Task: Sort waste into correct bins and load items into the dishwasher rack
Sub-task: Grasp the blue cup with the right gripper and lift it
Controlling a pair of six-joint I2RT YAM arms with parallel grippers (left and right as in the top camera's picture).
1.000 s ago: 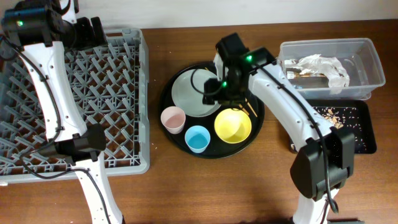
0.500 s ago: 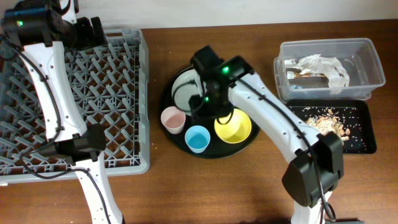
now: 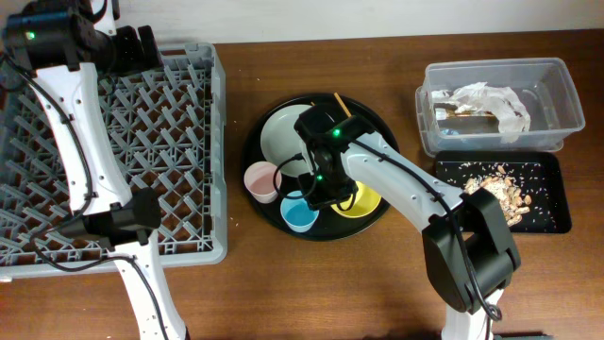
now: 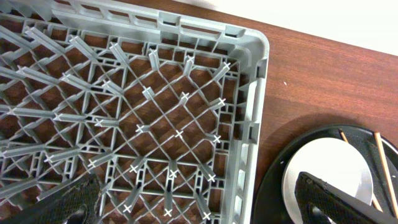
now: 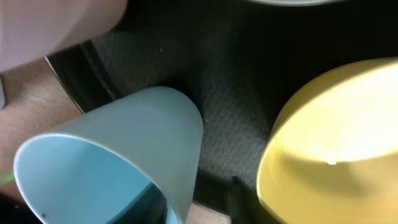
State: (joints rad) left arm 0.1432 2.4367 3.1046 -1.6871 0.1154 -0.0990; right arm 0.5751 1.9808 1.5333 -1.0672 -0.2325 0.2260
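Note:
My right gripper hangs low over the round black tray, at the light blue cup. In the right wrist view the right gripper stands open astride the blue cup's wall, one finger inside and one outside with a gap showing. The yellow bowl is just right of it and the pink cup to the left. The grey-green plate and chopsticks lie further back. My left gripper is open and empty above the dishwasher rack's far edge.
The round black tray holds the dishes. At the right a clear tub contains napkins and a wrapper. In front of it the shallow black tray holds food scraps. The rack's rim lies close to the plate.
My right arm has swung from over the plate toward the front left, down to the blue cup, and its jaws have narrowed. The left arm has not moved.

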